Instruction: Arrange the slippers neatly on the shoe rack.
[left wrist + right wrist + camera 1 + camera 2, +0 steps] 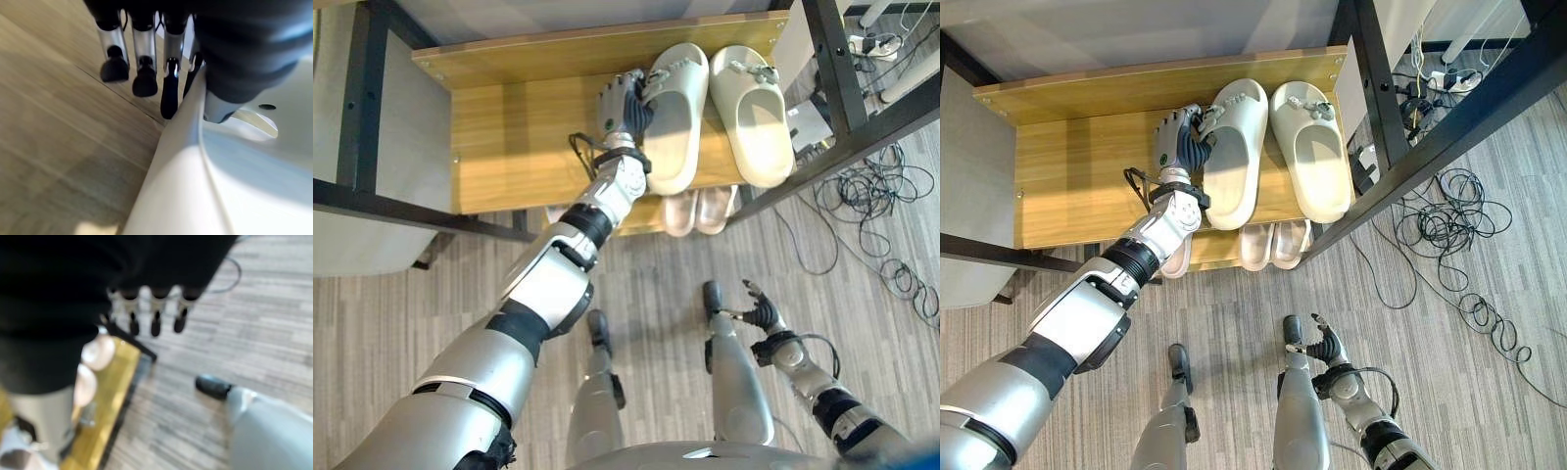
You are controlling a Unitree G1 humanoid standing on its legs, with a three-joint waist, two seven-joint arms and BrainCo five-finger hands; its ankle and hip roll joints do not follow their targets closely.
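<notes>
Here, left hand [1179,134] fingers clasping left slipper [1234,157] edge on rack shelf [1077,176], right hand [1329,350] fingers relaxed, low.

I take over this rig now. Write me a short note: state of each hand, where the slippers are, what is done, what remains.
Left hand: on the top shelf, gripping the edge of the left cream slipper.
Right hand: idle, low over the floor, fingers relaxed.
Right cream slipper lies beside the first one, toes toward the back.
A pinkish pair sits on the lower shelf.
Done: both cream slippers are on the rack.
Left: straighten the left one, which overhangs the front edge, then let go.
</notes>
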